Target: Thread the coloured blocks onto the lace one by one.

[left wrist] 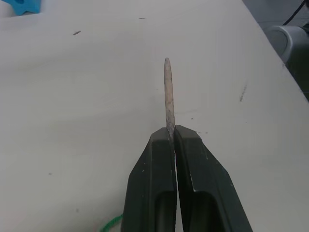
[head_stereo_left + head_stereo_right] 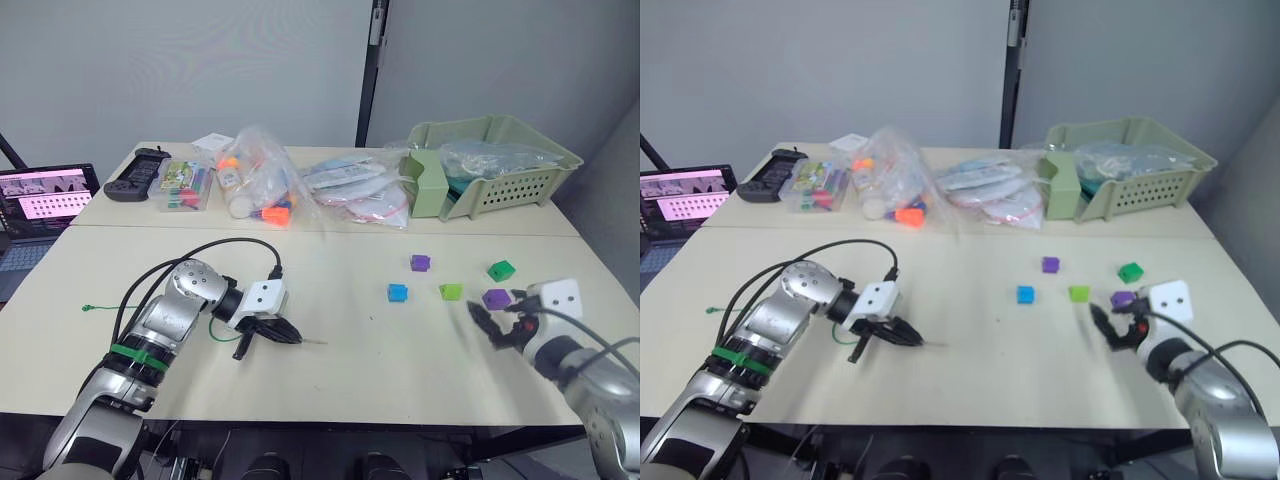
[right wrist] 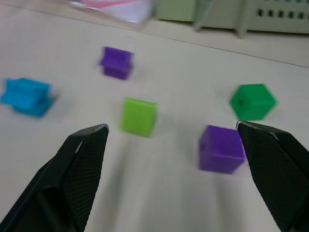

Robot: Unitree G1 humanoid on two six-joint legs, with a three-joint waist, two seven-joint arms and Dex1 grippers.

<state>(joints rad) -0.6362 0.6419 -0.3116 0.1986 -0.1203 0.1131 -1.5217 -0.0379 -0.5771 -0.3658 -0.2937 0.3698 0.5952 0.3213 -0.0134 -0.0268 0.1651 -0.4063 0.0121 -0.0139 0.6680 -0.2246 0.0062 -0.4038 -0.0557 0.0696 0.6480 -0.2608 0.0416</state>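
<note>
Two pale tables stand end to end; the near table (image 2: 400, 370) carries the task's things. The left gripper (image 2: 292, 337), low over the table toward its near left part, has its two black fingers (image 1: 154, 183) pressed together on the stiff pale tip (image 1: 168, 92) of the long thin green cord lace (image 2: 222, 334), the tip sticking out past the fingertips; the cord's small knotted end (image 2: 87, 308) lies near the left edge. The right gripper (image 2: 492, 325), near the right edge, has its fingers (image 3: 72, 169) spread wide and holds nothing. Ahead of it lie five small plastic blocks, all apart: a blue block (image 2: 398, 293), a light green block (image 2: 451, 292), a purple block (image 2: 496, 298) closest to the right gripper, a dark green block (image 2: 501, 270), and a second purple block (image 2: 420, 263) farther back. On the far table (image 2: 330, 215) stand a pale green slotted basket (image 2: 520, 180), clear plastic bags (image 2: 262, 180) of orange pieces, and a clear case of coloured markers (image 2: 187, 185).
</note>
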